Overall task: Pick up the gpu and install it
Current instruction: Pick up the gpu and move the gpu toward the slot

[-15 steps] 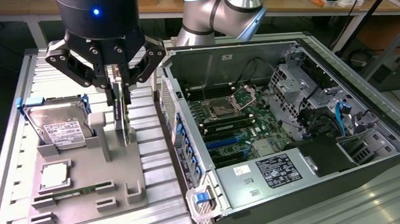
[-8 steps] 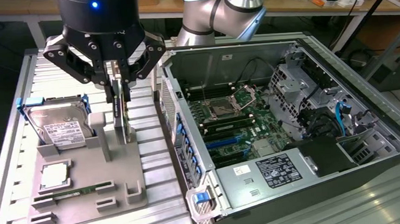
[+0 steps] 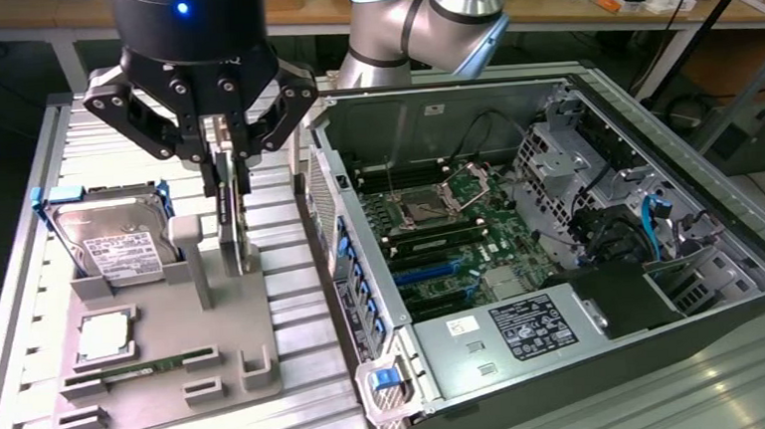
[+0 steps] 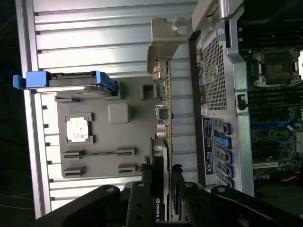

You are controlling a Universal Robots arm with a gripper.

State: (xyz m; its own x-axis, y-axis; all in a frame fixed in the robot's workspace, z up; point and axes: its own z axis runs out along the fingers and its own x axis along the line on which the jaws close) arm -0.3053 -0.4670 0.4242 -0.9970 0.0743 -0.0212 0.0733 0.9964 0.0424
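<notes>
Fingers (image 3: 212, 171) closed partway on upper edge of gpu (image 3: 235, 228), one finger per face; card gripped. Card stood on edge directly beneath fingers, over grey fixture tray (image 3: 167, 387) on worktop (image 3: 303, 424). Long axis ran parallel to side wall of open computer case (image 3: 585, 262), which was just beside, toward exterior view's right. Could not tell whether card was clear of tray slot.
</notes>
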